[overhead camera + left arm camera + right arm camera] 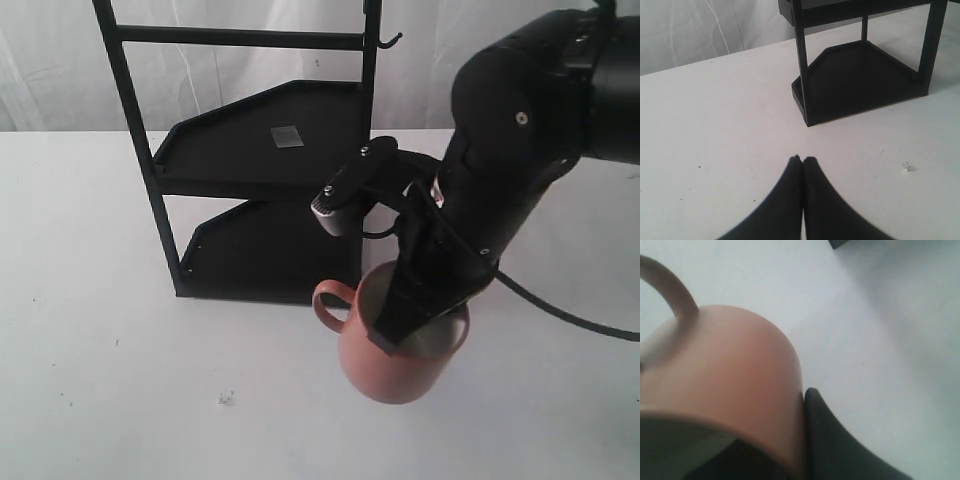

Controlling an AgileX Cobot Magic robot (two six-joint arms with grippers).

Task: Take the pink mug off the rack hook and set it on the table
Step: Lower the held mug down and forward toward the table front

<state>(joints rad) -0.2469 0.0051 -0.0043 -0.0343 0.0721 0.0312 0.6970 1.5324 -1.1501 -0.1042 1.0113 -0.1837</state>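
White flat tabletop [100, 400], set-down step: right gripper [405, 330] pinches tilted salmon-pink ceramic mug [400, 375] by its wall, left gripper [802, 159] idle with fingers pressed together; next likely needs levelling, lowering, release.

Mug [395, 375] in front of rack [260, 150] by its rt post, crumb [225, 398] to mug's left on table [80, 350].

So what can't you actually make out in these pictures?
How high the pink mug hangs above the table: in the exterior view its base is hidden by its own body; right wrist view too close.
Right gripper inner finger: hidden inside the mug.
Rack top: cut off by exterior view's edge.
White speck: too small to identify.
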